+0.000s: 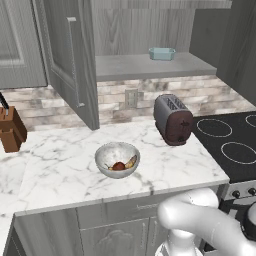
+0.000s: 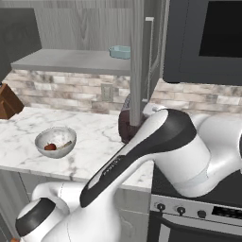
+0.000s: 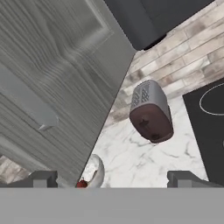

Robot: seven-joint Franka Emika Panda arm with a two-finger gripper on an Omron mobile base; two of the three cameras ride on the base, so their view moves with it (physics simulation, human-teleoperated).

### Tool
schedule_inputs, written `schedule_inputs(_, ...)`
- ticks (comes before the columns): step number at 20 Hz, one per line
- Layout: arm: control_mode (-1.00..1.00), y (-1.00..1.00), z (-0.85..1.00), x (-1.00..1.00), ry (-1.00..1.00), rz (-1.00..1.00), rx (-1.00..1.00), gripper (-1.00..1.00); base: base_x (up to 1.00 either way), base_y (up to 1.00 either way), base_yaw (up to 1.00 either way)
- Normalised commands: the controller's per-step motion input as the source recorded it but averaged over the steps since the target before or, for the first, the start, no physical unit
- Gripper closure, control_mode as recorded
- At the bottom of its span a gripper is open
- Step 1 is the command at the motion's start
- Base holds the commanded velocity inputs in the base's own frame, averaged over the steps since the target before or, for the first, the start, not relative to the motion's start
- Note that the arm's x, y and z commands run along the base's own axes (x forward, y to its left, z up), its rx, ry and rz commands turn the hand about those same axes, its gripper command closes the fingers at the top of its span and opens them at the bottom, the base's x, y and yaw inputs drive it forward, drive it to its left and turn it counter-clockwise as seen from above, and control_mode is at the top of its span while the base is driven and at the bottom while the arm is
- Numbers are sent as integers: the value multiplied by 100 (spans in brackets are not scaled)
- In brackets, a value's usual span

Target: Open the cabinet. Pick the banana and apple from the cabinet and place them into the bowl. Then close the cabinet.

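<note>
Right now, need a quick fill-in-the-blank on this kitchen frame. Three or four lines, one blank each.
1. The apple and banana lie in the ____.
2. Both cabinet doors stand ____.
3. The small blue dish sits on the cabinet ____.
4. The pincer, near one door, has its jaws ____.

Missing words: bowl; open; shelf; open

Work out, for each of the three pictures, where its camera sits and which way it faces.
Left base view: behind the arm's left, looking down at the bowl and toaster; white arm at lower right.
Right base view: behind its right, facing the counter; the arm fills the foreground.
Hand view: on the hand, rolled, facing the cabinet door; open jaws at the bottom.
All share toaster and bowl.
</note>
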Motion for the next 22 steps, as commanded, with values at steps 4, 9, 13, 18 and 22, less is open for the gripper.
schedule_inputs(4, -100, 0, 0, 37, -5, 4, 9, -100, 0, 0, 0)
schedule_inputs(9, -100, 0, 4, 29, -6, 5, 8, -100, 0, 0, 0)
schedule_inputs(13, -100, 7, 0, 24, -8, 4, 6, -100, 0, 0, 0)
schedule_inputs(18, -100, 25, 0, 20, -7, 5, 3, -100, 0, 0, 0)
schedule_inputs(22, -100, 29, 0, 13, -4, 1, 2, -100, 0, 0, 0)
